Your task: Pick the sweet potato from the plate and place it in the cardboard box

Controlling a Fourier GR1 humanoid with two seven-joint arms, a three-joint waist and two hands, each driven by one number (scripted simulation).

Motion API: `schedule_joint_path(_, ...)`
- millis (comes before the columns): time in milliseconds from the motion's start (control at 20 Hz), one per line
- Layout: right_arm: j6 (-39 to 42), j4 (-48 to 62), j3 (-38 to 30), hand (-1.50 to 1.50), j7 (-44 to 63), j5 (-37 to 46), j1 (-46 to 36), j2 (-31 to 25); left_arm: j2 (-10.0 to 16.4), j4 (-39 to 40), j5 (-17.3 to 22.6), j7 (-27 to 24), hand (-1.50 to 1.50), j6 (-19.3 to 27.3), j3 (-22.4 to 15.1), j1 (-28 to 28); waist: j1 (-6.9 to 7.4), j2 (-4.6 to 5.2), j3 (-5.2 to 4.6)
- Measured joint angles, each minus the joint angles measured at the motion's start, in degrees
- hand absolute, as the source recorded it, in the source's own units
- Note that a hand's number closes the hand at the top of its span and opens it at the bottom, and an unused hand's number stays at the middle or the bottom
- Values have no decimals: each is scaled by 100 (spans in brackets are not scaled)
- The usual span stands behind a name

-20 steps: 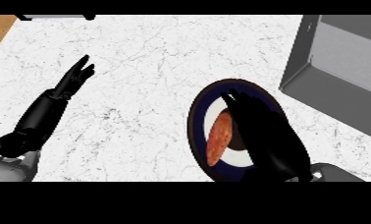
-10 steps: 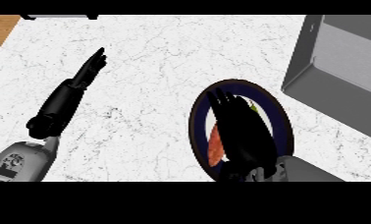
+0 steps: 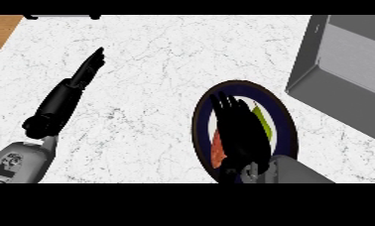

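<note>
Right hand [image 3: 238, 123], lower right, fingers straight and slightly spread, covers the sweet potato [image 3: 217, 154] on the plate [image 3: 199, 121], judged to be lining up a grasp; nothing gripped. The box [image 3: 341, 66] stands upper right, right beside the plate. Left hand [image 3: 92, 64] rests straight-fingered, upper left

you get one camera, at the robot's head, facing steeply down onto the counter [image 3: 161, 66]. it sits close: the plate [image 3: 288, 114] fills the lower right, and the cardboard box [image 3: 341, 66], right of the plate, is cropped.
</note>
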Motion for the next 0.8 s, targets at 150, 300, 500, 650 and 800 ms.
schedule_joint_path(150, 5, 181, -19, -150, -136, 171, 160, 157, -54, -76, -47, 106, 0, -40, 50, -24, 7, 0, 1)
schedule_joint_path(300, 56, 315, -94, -150, -238, 287, 236, 320, -112, -69, -107, 169, 0, -81, 103, -64, 6, 2, 2)
schedule_joint_path(500, 99, 568, -169, -150, -293, 508, 328, 438, -172, 39, -161, 62, 0, -145, 173, -38, 1, 3, 1)
schedule_joint_path(650, 120, 682, -173, -150, -305, 710, 459, 514, -205, 54, -169, 104, 0, -200, 235, -80, -3, 3, 1)
schedule_joint_path(800, 151, 752, -293, -150, -443, 840, 650, 534, -307, 37, -282, 132, 0, -187, 239, -55, -1, 2, 3)
